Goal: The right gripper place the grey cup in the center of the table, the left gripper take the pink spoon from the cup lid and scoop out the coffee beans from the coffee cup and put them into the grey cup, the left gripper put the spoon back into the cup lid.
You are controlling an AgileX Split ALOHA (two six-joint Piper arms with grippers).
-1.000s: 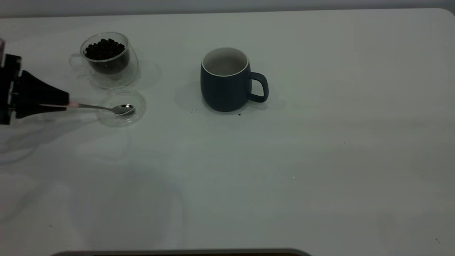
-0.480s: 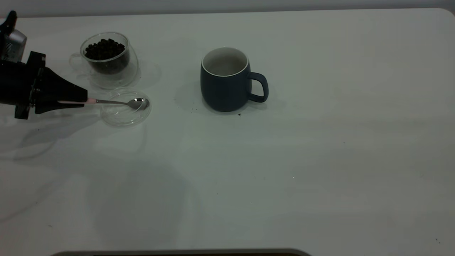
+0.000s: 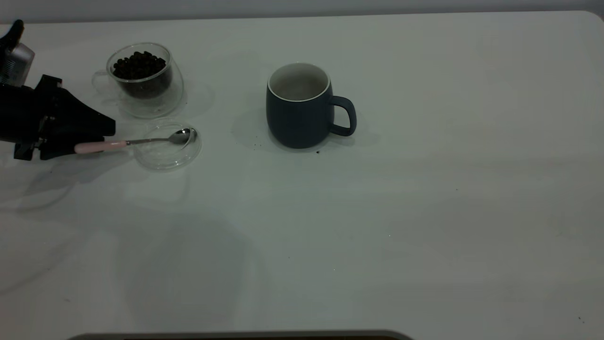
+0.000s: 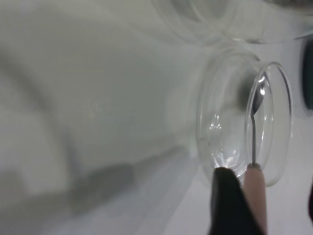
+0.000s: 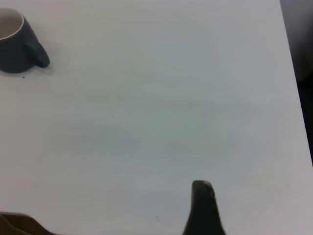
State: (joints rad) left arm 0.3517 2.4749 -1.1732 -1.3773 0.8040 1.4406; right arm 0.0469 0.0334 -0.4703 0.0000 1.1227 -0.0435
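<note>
The grey cup [image 3: 299, 106] stands upright near the middle of the table [image 3: 424, 212], handle to the right; it also shows far off in the right wrist view [image 5: 14, 41]. The coffee cup [image 3: 141, 80] holds coffee beans [image 3: 139, 63] at the far left. In front of it lies the cup lid [image 3: 167, 144]. The pink spoon [image 3: 141, 140] lies with its bowl in the lid and its pink handle [image 4: 255, 193] out over the rim. My left gripper [image 3: 96, 139] is open around the handle [image 4: 268, 200]. My right gripper [image 5: 203, 208] is out of the exterior view.
Small dark crumbs [image 3: 317, 152] lie on the table by the grey cup's base. The table's right edge [image 5: 293, 73] shows in the right wrist view.
My left gripper carried the spoon to the right over the lid, then opened. The handle has dropped lower and more of the pink shows. The grey cup has not moved.
</note>
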